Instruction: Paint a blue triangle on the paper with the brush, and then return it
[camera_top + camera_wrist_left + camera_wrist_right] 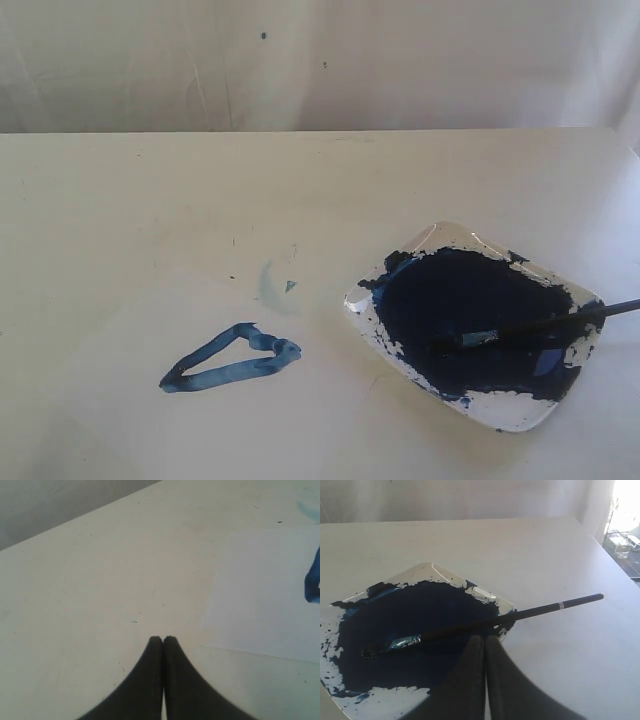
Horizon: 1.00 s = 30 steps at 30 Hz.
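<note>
The brush (pixel 485 622) lies across the paint dish (pixel 505 415), bristles in the pool, handle past the rim, crosswise just ahead of the right hand (pixel 485 639), fingers together, empty. The blue triangle (pixel 230 376) sits finished near the dish.

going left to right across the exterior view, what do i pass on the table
blue triangle → pale blue smudge → paint tray; the brush lies across the tray with its handle past the right rim, so it gets no place of its own
</note>
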Each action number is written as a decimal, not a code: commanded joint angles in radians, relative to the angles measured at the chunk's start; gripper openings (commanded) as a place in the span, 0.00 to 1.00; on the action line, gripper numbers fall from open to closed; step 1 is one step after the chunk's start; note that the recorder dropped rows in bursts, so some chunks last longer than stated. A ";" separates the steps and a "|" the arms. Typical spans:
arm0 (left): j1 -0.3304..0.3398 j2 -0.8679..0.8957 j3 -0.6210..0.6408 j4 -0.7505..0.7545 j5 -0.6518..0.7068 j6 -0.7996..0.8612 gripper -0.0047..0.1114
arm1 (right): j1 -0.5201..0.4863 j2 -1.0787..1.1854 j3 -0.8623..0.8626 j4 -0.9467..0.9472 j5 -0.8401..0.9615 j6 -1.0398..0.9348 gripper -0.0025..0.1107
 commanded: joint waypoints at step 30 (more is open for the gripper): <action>0.079 -0.004 0.006 0.019 0.033 -0.357 0.04 | 0.003 -0.006 0.002 0.000 -0.003 0.000 0.02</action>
